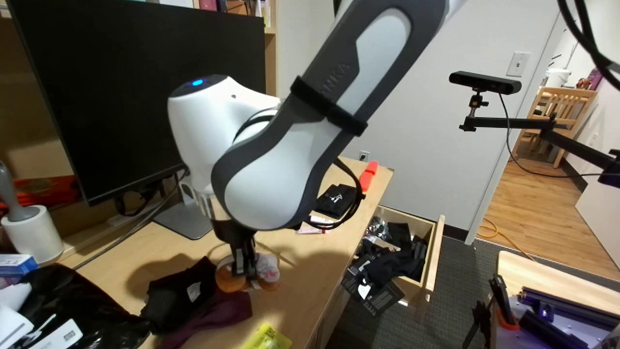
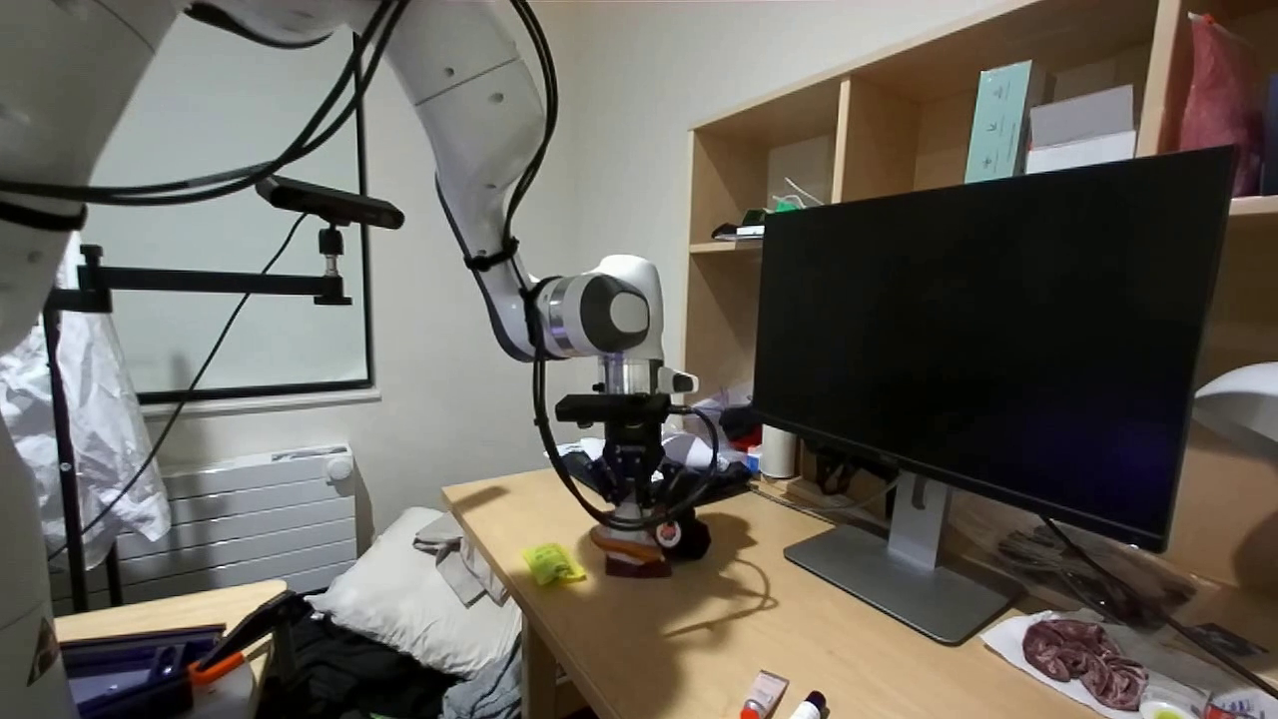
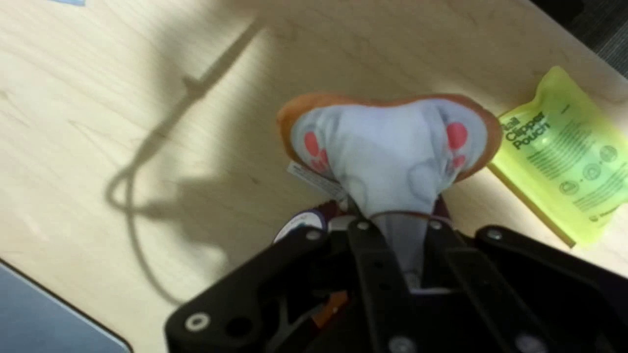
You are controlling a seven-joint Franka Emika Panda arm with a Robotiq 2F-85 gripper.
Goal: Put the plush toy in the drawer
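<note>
The plush toy shows in the wrist view (image 3: 387, 142) as a white belly with orange edges and pink paw prints. It also shows in both exterior views (image 1: 268, 268) (image 2: 624, 547), low over the desk beside the purple cloth (image 1: 223, 310). My gripper (image 3: 398, 225) points down and its fingers are closed on the toy's narrowed middle; it also shows in an exterior view (image 1: 245, 271). I cannot tell whether the toy touches the desk or cloth. The drawer (image 1: 434, 257) is pulled out below the desk's edge, with dark clutter within and some hanging over its side.
A yellow pouch (image 3: 564, 162) lies close to the toy. Black folded fabric (image 1: 164, 291) and a black plastic bag (image 1: 82, 310) lie beside it. A monitor (image 2: 978, 350) stands at the back. A black pouch (image 1: 335, 201), a tube (image 1: 312, 227) and a red item (image 1: 369, 175) lie towards the drawer.
</note>
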